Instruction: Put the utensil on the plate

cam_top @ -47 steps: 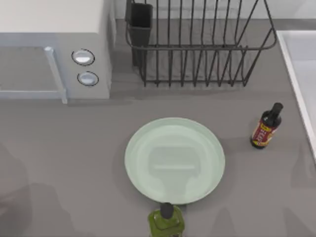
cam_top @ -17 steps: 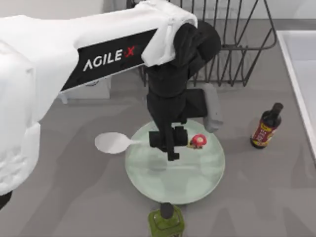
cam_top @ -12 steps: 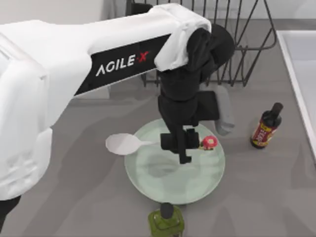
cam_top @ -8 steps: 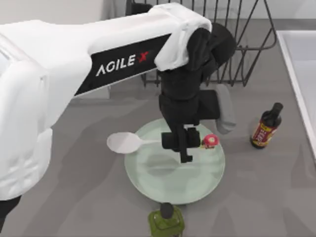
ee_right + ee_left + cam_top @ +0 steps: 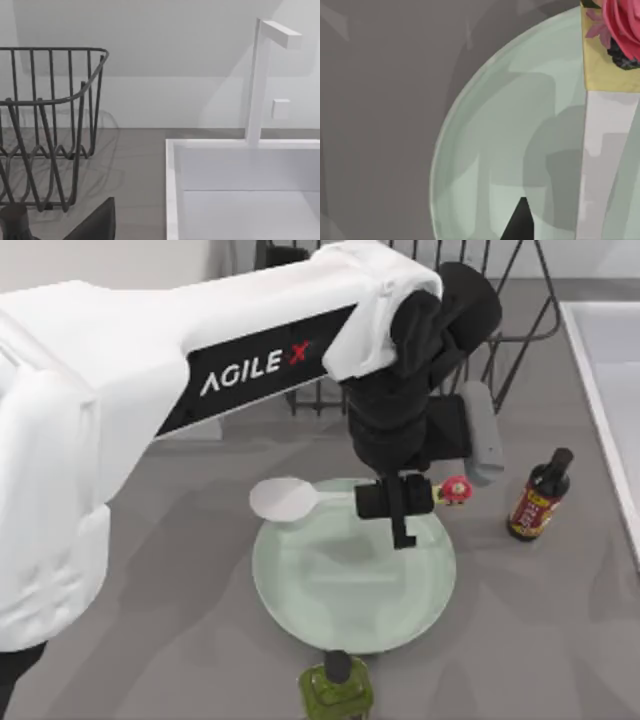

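Left gripper [image 5: 399,508] clenched on the spoon [image 5: 300,500] mid-handle, held level above the plate's [image 5: 350,600] far rim, bowl overhanging; lowering and release judged still undone.

Grey counter [image 5: 150,570]: mint plate [image 5: 340,610], soy bottle [image 5: 538,498], green bottle [image 5: 338,692], dish rack [image 5: 520,330], microwave [image 5: 215,425].

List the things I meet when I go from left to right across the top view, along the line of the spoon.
Spoon bowl → left gripper shut on the spoon handle, above the plate → pink flower knob → dark sauce bottle → white sink edge.
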Controlling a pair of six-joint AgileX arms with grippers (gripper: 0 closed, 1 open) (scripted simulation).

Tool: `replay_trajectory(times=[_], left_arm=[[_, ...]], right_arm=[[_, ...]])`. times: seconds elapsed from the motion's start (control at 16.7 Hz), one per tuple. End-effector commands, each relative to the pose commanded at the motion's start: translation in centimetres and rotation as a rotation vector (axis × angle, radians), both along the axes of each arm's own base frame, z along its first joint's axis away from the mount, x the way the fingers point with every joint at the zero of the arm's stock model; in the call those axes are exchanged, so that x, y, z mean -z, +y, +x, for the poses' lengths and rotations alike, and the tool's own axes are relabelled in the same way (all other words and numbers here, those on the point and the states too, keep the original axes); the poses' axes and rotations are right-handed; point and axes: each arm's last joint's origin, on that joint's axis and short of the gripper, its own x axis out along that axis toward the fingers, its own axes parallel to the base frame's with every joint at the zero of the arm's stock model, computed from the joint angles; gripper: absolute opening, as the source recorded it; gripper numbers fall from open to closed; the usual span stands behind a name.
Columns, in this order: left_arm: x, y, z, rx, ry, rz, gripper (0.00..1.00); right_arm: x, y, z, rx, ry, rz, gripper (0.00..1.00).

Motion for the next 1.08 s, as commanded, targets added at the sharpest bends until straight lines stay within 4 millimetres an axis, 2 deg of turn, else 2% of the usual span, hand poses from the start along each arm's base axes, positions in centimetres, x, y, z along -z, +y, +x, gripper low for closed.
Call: replay_trajectory(times=[0.24, 0.54, 0.78, 1.08], left_arm=[[-0.6, -0.4, 0.4, -0.008, -0.065, -0.047, 0.0], [-0.5, 0.2, 0.8, -0.02, -0.066, -0.064, 0.0], [0.8, 1.0, 0.5, -0.02, -0.013, -0.032, 0.0], [3.7, 1.6, -0.3, -0.011, 0.094, 0.044, 0.0]], right_arm=[[0.0, 0.0, 0.0, 0.0, 0.0, 0.0, 1.0], [0.0, 0.0, 0.0, 0.0, 0.0, 0.0, 1.0], [0.0, 0.0, 0.0, 0.0, 0.0, 0.0, 1.0], [0.0, 0.0, 0.0, 0.0, 0.0, 0.0, 1.0]])
